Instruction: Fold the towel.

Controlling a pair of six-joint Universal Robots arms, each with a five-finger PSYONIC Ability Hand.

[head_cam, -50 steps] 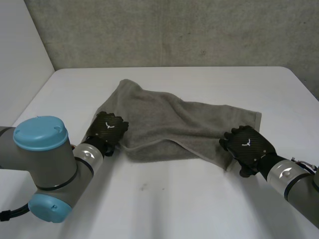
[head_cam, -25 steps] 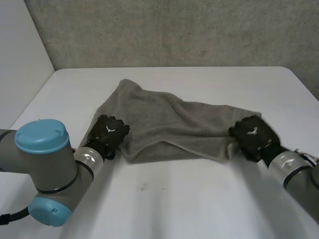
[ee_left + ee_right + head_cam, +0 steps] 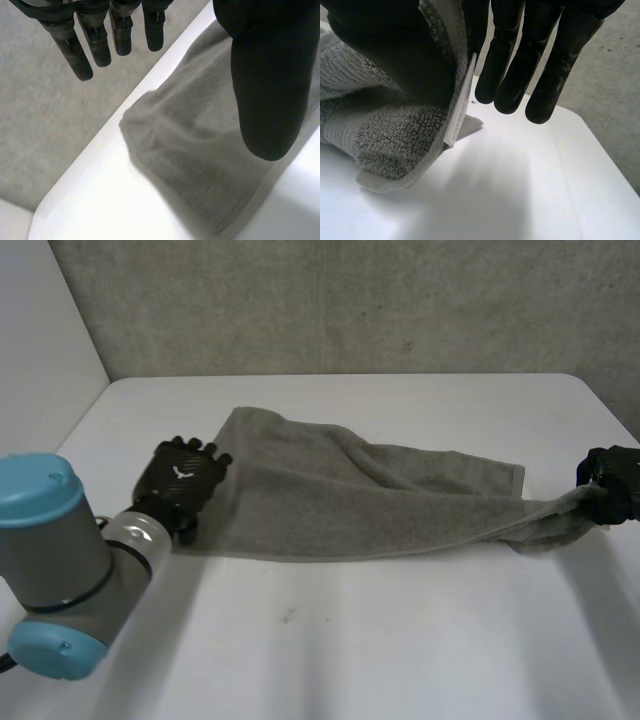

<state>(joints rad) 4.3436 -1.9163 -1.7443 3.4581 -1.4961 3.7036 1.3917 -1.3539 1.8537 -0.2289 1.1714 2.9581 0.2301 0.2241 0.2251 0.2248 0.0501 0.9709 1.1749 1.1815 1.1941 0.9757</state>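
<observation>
I see the grey towel (image 3: 350,502) lying stretched out on the white table (image 3: 400,640), its long axis running side to side between the two hands, the near edge almost straight and the far edge rumpled with a fold ridge running across the middle. Its left end is wide and flat; its right end narrows to a bunched tail lifted a little off the table. My left hand (image 3: 180,480) sits at the towel's left end; in the left wrist view its fingers (image 3: 95,45) are straight and spread apart above the cloth (image 3: 190,165), and its thumb (image 3: 267,90) is straight over it as well, so nothing is gripped there. My right hand (image 3: 612,480) is at the far right of the table, holding the towel's bunched end; in the right wrist view the cloth (image 3: 385,135) and its white label (image 3: 460,105) are squeezed between the thumb (image 3: 395,50) and the nearest of the straight fingers (image 3: 512,75). The left arm (image 3: 50,540) stands at the near left corner, clear of the cloth. A concrete wall (image 3: 350,300) backs the table
</observation>
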